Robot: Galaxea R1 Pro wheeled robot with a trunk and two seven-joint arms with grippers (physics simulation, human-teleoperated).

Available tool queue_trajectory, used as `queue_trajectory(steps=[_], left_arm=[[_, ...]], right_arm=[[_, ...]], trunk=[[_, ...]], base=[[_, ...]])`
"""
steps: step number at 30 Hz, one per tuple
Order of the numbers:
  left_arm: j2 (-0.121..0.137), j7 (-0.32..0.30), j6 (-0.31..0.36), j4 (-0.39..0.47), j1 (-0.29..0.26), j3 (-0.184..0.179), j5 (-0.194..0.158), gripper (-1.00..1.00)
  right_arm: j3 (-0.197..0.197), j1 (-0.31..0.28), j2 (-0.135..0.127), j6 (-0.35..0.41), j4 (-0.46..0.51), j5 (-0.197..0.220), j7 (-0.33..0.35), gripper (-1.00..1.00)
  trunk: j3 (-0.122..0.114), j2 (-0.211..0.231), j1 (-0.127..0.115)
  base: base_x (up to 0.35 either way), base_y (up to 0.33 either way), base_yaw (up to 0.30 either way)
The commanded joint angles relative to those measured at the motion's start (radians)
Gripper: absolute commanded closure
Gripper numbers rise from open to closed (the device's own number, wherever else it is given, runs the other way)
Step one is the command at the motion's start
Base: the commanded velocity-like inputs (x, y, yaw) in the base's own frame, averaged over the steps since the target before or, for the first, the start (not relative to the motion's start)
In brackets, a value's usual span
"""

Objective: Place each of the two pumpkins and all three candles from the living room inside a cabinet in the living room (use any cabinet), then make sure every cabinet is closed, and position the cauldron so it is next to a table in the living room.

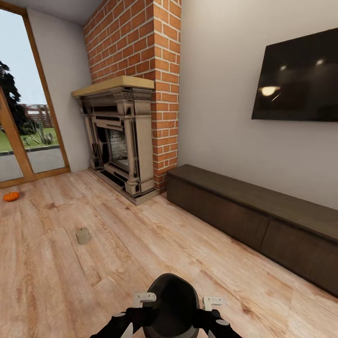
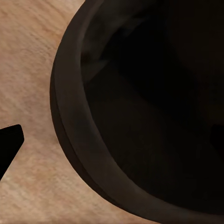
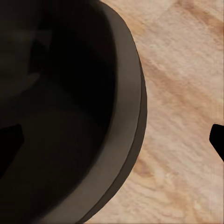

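Head view takes in the living room: a wood floor [image 1: 141,249], a brick chimney [image 1: 141,42] with a fireplace [image 1: 119,141] at its foot, a dark screen [image 1: 300,77] on the wall, and below it the long, low, dark-brown cabinet [image 1: 253,220], whose drawer fronts all look closed.

Next in size is the cauldron [image 1: 174,305], black and round, held up close to the robot between both arms. The left hand [image 1: 143,297] is at one side of its rim and the right hand [image 1: 212,301] at the other. Both wrist views look down over that thick, matte rim [image 2: 74,135] with floor below. One fingertip of the right hand lies inside the pot and the other outside, so it seems to straddle the wall; whether either hand truly pinches it I cannot tell.

The pot looks stiff and probably heavy for its size, so a two-sided hold on the rim suits it; its smooth wall might slip if tilted.

Smaller things lie well apart on the floor: a tan candle [image 1: 83,235] toward the fireplace, and an orange pumpkin [image 1: 11,196] near the glass door [image 1: 23,117].
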State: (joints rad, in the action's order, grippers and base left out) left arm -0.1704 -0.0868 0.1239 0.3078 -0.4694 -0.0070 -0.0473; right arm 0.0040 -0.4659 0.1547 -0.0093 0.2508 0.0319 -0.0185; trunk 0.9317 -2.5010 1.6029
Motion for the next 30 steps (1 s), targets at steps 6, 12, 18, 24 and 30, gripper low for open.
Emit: queue_trajectory(steps=[6,12,18,24,30], left_arm=[[0.000,-0.002,0.007,0.002,0.000,-0.001,-0.005,-1.00],[-0.001,-0.002,0.007,0.002,0.000,-0.001,-0.005,-1.00],[0.000,-0.002,0.007,0.002,0.000,-0.001,-0.005,-1.00],[-0.001,-0.002,0.007,0.002,0.000,-0.001,-0.005,-1.00],[0.000,-0.002,0.007,0.002,0.000,-0.001,-0.005,-1.00]], right_arm=[[0.001,0.000,0.000,-0.003,-0.001,0.003,0.001,-1.00],[0.001,0.000,0.000,-0.003,-0.001,0.003,0.002,-1.00],[0.001,0.000,0.000,-0.003,-0.001,0.003,0.002,-1.00],[0.001,0.000,0.000,-0.005,-0.001,0.003,0.002,-1.00],[0.001,0.000,0.000,-0.007,-0.001,0.003,0.002,-1.00]], trunk=[[0.024,-0.002,0.002],[0.047,-0.003,0.005],[0.067,-0.004,0.007],[0.067,-0.004,0.007],[0.067,-0.004,0.007]], base=[[0.000,0.000,0.000],[0.000,0.000,0.000],[0.000,0.000,0.000],[0.000,0.000,0.000],[0.010,0.000,0.000]])
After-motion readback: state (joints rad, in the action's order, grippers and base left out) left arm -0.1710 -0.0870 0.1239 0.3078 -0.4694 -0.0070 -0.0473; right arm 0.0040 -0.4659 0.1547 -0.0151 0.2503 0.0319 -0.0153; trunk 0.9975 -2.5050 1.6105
